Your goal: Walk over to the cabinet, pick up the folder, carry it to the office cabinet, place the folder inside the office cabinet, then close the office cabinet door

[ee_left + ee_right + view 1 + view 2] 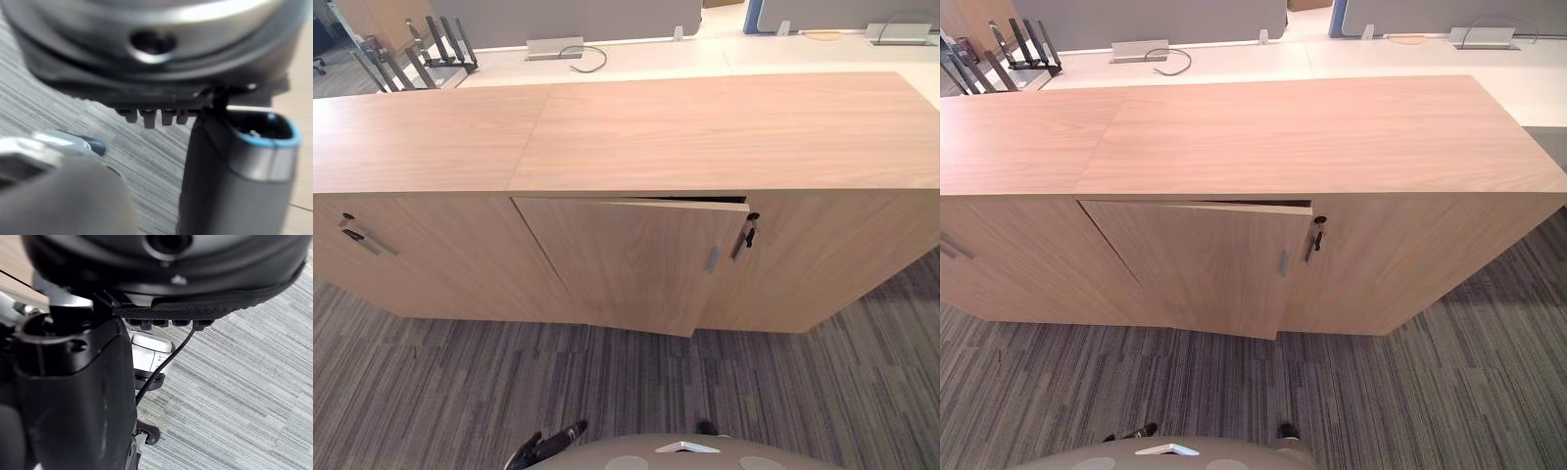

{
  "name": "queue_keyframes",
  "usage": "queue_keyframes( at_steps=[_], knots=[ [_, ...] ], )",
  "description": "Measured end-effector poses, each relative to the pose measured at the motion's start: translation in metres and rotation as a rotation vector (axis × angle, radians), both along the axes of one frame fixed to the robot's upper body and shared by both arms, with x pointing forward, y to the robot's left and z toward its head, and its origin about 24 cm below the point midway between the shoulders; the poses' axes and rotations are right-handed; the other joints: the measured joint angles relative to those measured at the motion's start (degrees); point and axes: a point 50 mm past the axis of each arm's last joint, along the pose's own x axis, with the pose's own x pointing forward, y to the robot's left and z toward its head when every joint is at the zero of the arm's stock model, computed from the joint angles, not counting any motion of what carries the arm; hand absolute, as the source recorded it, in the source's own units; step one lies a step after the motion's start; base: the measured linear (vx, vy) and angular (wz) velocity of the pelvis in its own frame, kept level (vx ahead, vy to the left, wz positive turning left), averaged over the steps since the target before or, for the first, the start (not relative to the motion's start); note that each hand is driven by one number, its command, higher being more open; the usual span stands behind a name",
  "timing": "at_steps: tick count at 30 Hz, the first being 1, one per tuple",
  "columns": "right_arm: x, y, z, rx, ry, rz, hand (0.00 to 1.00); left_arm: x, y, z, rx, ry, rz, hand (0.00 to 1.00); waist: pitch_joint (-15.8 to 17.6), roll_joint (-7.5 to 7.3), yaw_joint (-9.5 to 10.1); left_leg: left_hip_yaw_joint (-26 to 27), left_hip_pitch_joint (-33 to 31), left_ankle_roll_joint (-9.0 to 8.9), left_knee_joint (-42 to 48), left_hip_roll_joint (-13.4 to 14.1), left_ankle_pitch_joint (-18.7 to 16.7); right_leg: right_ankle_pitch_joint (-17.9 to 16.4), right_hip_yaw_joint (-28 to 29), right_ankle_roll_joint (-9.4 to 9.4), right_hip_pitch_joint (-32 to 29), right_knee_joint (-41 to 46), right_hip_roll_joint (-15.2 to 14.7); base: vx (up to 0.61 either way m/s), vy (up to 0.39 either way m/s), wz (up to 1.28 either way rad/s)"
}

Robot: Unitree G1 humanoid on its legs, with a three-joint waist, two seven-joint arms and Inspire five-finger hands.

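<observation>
A long, low wooden office cabinet (705, 127) stands right in front of me on the carpet. Its middle door (626, 259) is slightly ajar, with a dark gap along the door's top edge. The door has a slim metal handle (713, 258), and a key (749, 233) hangs in a lock just to its right. My left hand (548, 447) hangs low at my side over the carpet, fingers (146, 116) relaxed and holding nothing. My right hand (73, 396) also hangs by my side above the floor, with nothing in it.
A second cabinet unit adjoins on the left, with its own key and handle (357, 238). Behind the cabinets runs a white desk with a black file rack (440, 49) and a cable box (555, 47). Grey striped carpet (754, 392) lies between me and the cabinet.
</observation>
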Motion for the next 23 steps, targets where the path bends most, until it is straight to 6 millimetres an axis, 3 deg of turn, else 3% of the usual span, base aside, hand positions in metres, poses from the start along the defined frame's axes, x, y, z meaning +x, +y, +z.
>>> queue_keyframes(
  at_steps=[2,4,6,8,13,18,21,23],
  knots=[
    [0.002,0.002,0.000,0.000,-0.006,-0.005,1.00,0.009,0.001,0.001,0.013,-0.017,-0.025,1.00,0.0,-0.36,0.33,1.0,-0.3,0.14,0.0,0.6,0.1,0.7,-2.5,0.28,-1.3,0.8,0.2,-0.06,-0.012,-0.20],
    [0.005,0.003,-0.001,-0.008,-0.021,-0.008,1.00,0.014,0.002,0.002,0.035,-0.028,-0.034,1.00,0.2,-0.37,1.15,3.3,-0.4,0.46,-0.2,1.2,0.3,1.4,-11.1,-0.46,-3.6,3.0,0.1,-0.11,-0.046,-0.45],
    [0.006,0.005,-0.001,-0.009,-0.029,-0.019,1.00,0.016,0.006,0.004,0.067,-0.031,-0.026,1.00,0.5,-1.01,1.41,4.1,-0.1,0.63,-0.4,0.8,0.5,1.6,-14.8,-1.08,-4.0,3.3,0.2,-0.14,-0.058,-0.32],
    [0.007,0.006,-0.001,-0.017,-0.038,-0.037,1.00,0.016,0.008,0.004,0.112,-0.022,-0.025,1.00,1.0,-1.96,1.47,4.4,0.5,0.76,-0.9,0.3,0.9,2.0,-14.4,-1.58,-3.6,2.5,-0.1,-0.17,-0.039,-0.15],
    [-0.002,0.004,-0.001,-0.029,-0.040,-0.162,1.00,0.013,0.011,0.006,0.180,-0.009,-0.040,1.00,0.7,-2.66,1.38,4.5,0.6,0.27,-3.3,-0.1,1.7,4.1,-15.5,-2.26,-1.7,-4.6,-0.2,-0.15,-0.042,-0.07],
    [-0.014,0.007,-0.002,-0.046,-0.046,-0.357,1.00,0.007,0.018,0.008,0.224,0.000,-0.025,1.00,0.0,-4.05,0.97,3.5,0.8,-0.25,-4.1,0.6,1.7,4.6,-16.2,-2.84,-1.9,-4.8,0.9,-0.02,-0.054,-0.05],
    [-0.019,0.008,-0.003,-0.050,-0.043,-0.425,1.00,0.006,0.021,0.008,0.219,-0.001,-0.007,1.00,-0.4,-4.12,0.61,3.2,0.8,-1.22,-4.2,0.7,1.5,5.3,-16.1,-2.82,-2.0,-4.8,1.4,0.07,-0.020,0.02],
    [-0.019,0.009,-0.003,-0.048,-0.041,-0.450,1.00,0.008,0.021,0.008,0.208,-0.010,0.006,1.00,-0.8,-3.66,0.30,3.2,0.8,-0.92,-3.8,0.9,1.7,5.5,-15.7,-2.88,-2.0,-4.8,1.7,0.10,-0.001,-0.09]
  ],
)
